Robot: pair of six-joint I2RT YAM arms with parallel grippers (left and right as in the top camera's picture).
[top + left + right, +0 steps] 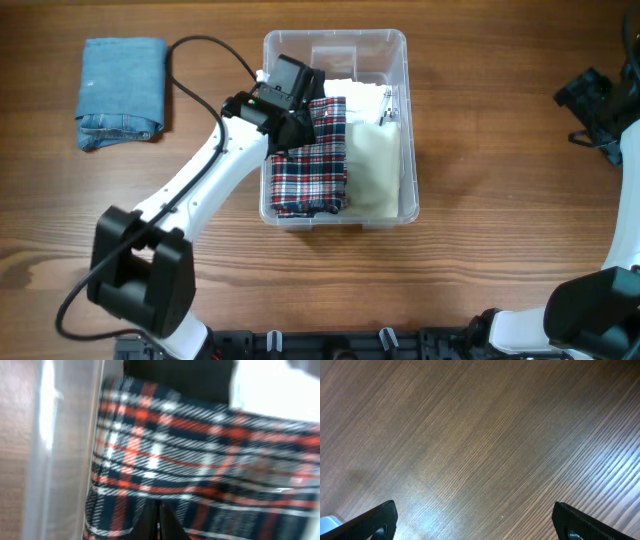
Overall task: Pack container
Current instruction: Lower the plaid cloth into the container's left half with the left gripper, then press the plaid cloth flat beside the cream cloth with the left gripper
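The clear plastic container stands at the table's middle back. Inside it, a red, navy and white plaid garment lies folded on the left, beside a cream garment and a white one. My left gripper is down inside the container at the plaid garment's far end. In the left wrist view its fingers are pressed together on the plaid cloth, next to the container's clear wall. My right gripper is open and empty at the far right, over bare wood.
A folded pair of blue jeans lies on the table at the back left, apart from the container. The left arm's black cable loops over the table between the jeans and the container.
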